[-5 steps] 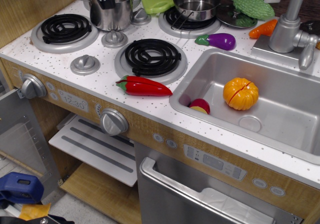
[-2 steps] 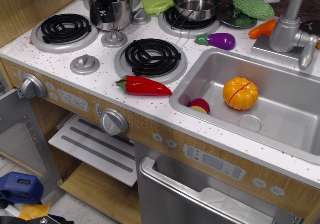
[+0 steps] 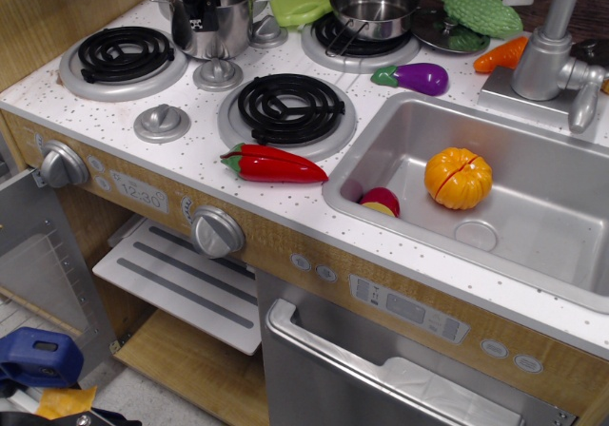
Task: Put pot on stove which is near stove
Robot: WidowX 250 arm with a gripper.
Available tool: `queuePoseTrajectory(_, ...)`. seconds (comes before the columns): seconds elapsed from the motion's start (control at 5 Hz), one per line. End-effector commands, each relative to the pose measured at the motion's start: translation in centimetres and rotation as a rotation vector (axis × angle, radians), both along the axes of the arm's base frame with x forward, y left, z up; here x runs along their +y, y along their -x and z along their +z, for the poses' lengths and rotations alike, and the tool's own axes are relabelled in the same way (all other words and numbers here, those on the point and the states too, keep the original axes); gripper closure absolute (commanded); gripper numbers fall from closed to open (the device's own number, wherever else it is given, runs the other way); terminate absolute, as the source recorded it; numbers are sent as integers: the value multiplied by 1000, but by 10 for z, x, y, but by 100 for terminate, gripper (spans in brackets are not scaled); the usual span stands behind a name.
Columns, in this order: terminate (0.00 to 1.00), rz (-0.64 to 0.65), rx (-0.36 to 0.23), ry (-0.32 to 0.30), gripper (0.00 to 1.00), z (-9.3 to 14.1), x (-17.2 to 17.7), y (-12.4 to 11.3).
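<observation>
The tall steel pot stands upright at the back left of the cooktop, with two loop handles at its rim. What is under it is hidden. My gripper comes down from the top edge; only a dark finger shows at the pot's front rim, against the wall. The jaws are mostly hidden, so I cannot tell their state. Bare coil stoves lie at the left and in the middle. A third stove at the back carries a shallow steel pan.
A red pepper lies at the counter's front edge. An eggplant, a carrot, a green bumpy vegetable and a lid lie at the back right. The sink holds an orange pumpkin.
The black gripper finger has come down from the pot's front rim to lower along its outer wall. The pot has not visibly moved.
</observation>
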State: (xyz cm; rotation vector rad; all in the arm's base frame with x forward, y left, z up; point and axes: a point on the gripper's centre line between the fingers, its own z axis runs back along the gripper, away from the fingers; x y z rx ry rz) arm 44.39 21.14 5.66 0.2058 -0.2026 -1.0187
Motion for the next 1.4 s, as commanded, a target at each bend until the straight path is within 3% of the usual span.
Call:
queuePoseTrajectory(0.0,0,9,-67,-84,100,37,1,3)
queuePoseTrajectory(0.4,0,53,-73,-177,100,63,9,20)
queuePoseTrajectory(1.2,0,138,-50,-161,100,76,38,61)
